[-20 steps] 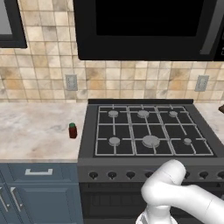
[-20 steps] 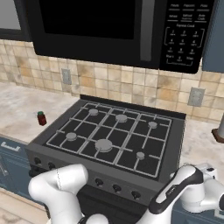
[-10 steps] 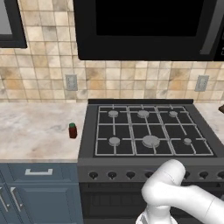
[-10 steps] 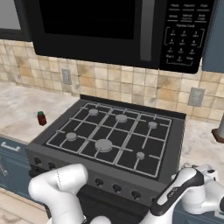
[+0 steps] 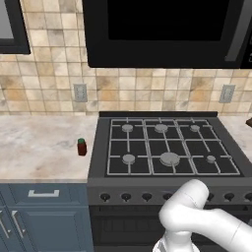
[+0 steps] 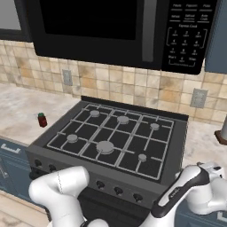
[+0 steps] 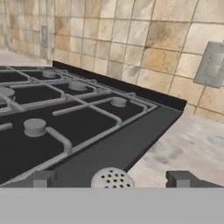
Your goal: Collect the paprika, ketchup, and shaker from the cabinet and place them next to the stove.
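The shaker (image 7: pixel 112 178) shows its rounded, perforated top low in the hand view. It stands on the counter just right of the stove (image 7: pixel 65 131), between the dark fingertips (image 7: pixel 41 178). My gripper (image 7: pixel 112 180) is open, with its jaws wide on either side of the shaker and not touching it. The paprika (image 5: pixel 81 146), a small dark red jar with a green lid, stands upright on the counter just left of the stove (image 5: pixel 167 147); the jar (image 6: pixel 42 119) is seen again from the right base. A grey upright cylinder on a dark brown base is cut off by the right edge.
A black microwave (image 6: pixel 115 26) hangs over the stove. A slate-blue cabinet (image 6: pixel 218 35) is at the upper right. Wall outlets (image 5: pixel 80 92) sit in the tiled backsplash. Blue base cabinets (image 5: pixel 44 216) run under the beige counter (image 5: pixel 39 147) to the left.
In the right base view the hand at the lower right has risen slightly and shifted right. The paprika and the stove have not moved.
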Controlling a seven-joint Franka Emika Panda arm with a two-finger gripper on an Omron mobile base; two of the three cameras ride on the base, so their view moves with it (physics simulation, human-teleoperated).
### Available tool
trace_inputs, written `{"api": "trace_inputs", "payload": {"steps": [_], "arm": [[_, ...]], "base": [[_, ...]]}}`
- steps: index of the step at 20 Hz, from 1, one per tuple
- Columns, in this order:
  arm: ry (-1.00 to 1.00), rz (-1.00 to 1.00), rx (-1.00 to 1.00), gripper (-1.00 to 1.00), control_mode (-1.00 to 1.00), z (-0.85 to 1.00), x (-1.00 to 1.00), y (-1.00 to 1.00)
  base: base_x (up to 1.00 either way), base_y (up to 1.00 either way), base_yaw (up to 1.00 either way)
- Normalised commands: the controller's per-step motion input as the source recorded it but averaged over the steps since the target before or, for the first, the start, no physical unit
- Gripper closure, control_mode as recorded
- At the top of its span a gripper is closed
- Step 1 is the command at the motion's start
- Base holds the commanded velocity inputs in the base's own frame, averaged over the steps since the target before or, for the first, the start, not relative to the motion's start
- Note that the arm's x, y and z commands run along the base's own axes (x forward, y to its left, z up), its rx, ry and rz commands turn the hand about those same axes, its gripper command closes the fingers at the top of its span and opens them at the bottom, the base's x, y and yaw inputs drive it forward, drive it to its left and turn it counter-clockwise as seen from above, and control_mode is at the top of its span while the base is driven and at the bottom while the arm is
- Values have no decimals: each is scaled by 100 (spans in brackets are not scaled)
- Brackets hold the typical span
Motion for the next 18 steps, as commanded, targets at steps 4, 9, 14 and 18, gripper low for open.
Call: {"api": "trace_inputs", "payload": {"steps": [4,9,14,18], "arm": [[0,0,-6,-100,-100,64,-19,16],[0,0,-7,-100,-100,67,-25,33],[0,0,-13,-100,-100,60,-23,80],[0,0,-15,-100,-100,51,-16,100]], "base": [[0,0,0],[0,0,0],[0,0,0],[0,0,0]]}}
